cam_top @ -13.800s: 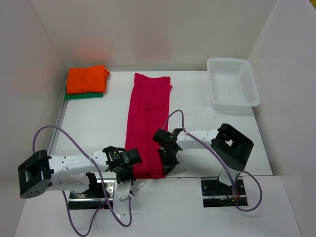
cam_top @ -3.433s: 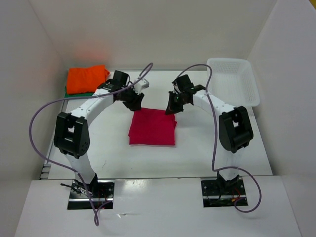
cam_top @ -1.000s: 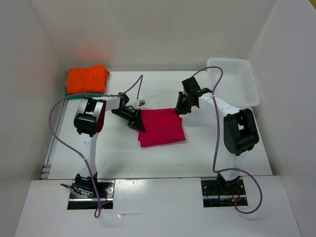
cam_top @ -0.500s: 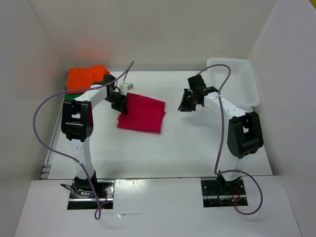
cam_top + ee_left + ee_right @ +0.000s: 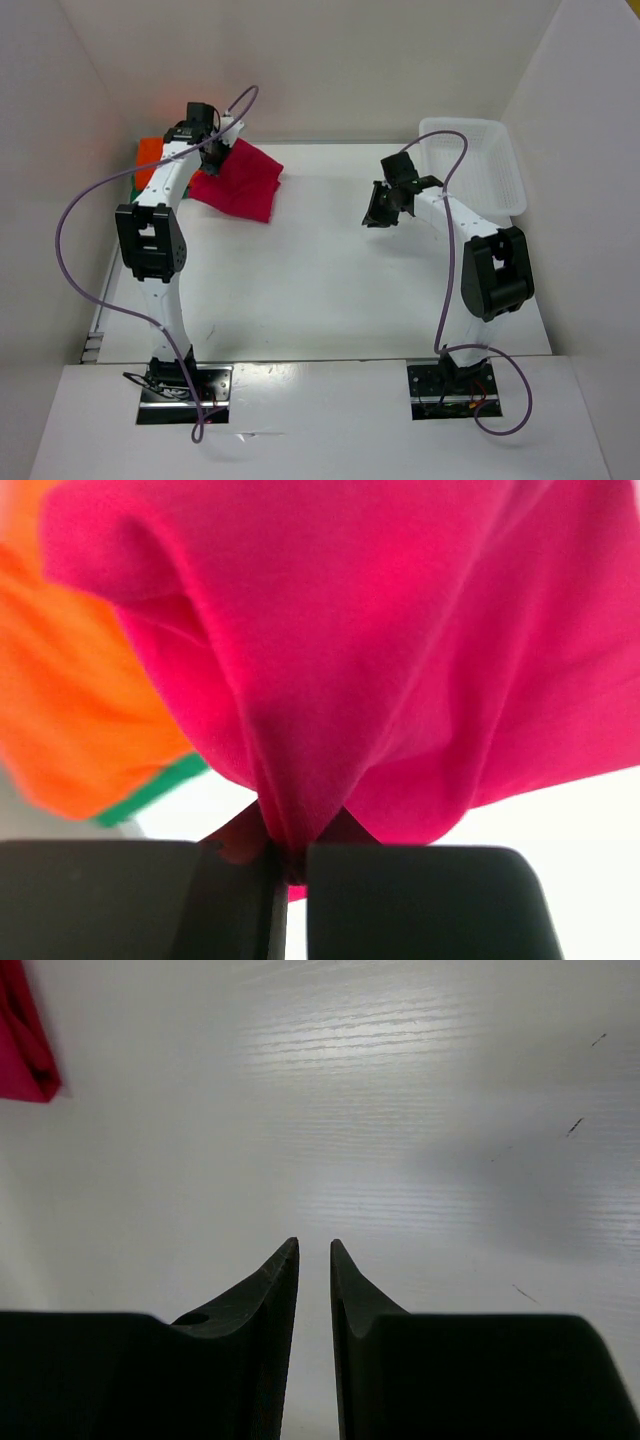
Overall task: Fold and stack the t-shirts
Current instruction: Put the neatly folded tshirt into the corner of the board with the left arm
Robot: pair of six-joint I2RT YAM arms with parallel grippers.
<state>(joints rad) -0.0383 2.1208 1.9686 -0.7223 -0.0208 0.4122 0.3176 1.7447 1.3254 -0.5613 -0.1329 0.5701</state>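
Note:
My left gripper [image 5: 212,157] is shut on the folded magenta-red t-shirt [image 5: 240,180] and holds it raised at the back left, its left part over the orange t-shirt [image 5: 148,152]. In the left wrist view the magenta-red cloth [image 5: 380,650] hangs from my shut jaws, with the orange t-shirt [image 5: 70,710] and a strip of the green t-shirt [image 5: 155,792] behind it. My right gripper [image 5: 374,217] hovers empty over bare table right of centre; its fingers [image 5: 285,1280] stand a narrow gap apart with nothing between them.
A white plastic mesh basket [image 5: 470,180] stands at the back right. White walls close the table on the left, back and right. A corner of the magenta-red cloth [image 5: 22,1050] shows at the right wrist view's top left.
My left gripper has carried the folded magenta-red t-shirt from the table's middle up and to the back left, toward the orange pile. My right gripper let go and drew back to the right.

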